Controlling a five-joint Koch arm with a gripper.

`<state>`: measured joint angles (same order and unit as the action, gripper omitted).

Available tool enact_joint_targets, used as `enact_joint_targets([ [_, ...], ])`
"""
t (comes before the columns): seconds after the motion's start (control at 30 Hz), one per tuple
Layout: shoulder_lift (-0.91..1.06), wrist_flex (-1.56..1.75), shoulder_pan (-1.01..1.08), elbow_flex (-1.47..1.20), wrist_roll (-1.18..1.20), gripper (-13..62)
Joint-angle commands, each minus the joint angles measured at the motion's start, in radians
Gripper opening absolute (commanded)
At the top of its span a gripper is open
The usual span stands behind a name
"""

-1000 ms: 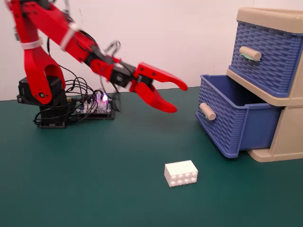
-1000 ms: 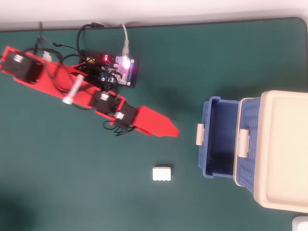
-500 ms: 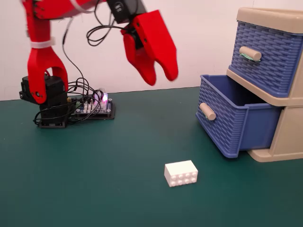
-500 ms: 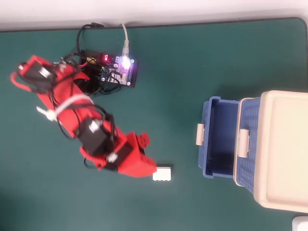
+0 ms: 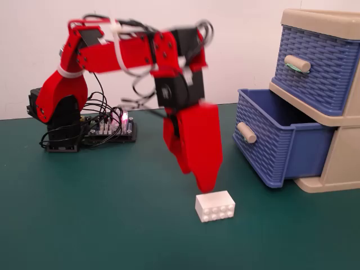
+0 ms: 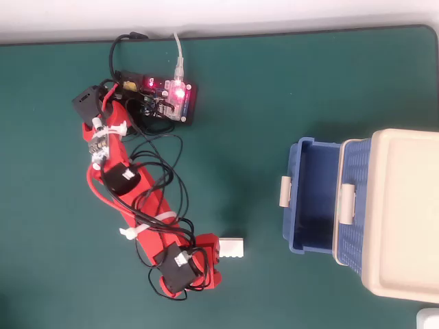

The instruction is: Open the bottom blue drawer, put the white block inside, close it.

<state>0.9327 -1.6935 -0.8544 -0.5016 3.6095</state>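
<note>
The white block (image 5: 215, 206) lies on the green table, studs facing the fixed camera; it also shows in the overhead view (image 6: 231, 247). My red gripper (image 5: 202, 183) points down, its tip just above the block's left end. Its jaws lie one behind the other, and they are part open. In the overhead view the gripper (image 6: 210, 262) sits right beside the block. The bottom blue drawer (image 5: 261, 152) is pulled out and looks empty inside in the overhead view (image 6: 296, 226). Its beige peg handle (image 5: 246, 133) faces the arm.
The upper blue drawer (image 5: 318, 67) is shut in the beige cabinet (image 5: 343, 157) at the right. A controller board (image 6: 171, 99) with loose cables sits by the arm's base at the back left. The table's dark far edge runs along the wall.
</note>
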Motion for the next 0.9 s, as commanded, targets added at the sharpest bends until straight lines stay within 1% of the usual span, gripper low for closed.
enact_joint_targets([
  [0.0,0.006,0.000,-0.009,0.072,0.029,33.7],
  [0.33,-0.112,0.012,-0.018,0.138,0.058,33.7],
  [0.57,-0.196,0.012,-0.066,0.210,0.103,33.7],
  [0.77,-0.216,0.011,-0.089,0.213,0.106,33.2],
  [0.8,-0.224,0.011,-0.089,0.212,0.106,32.2],
  [0.87,-0.241,0.008,-0.089,0.212,0.103,26.3],
])
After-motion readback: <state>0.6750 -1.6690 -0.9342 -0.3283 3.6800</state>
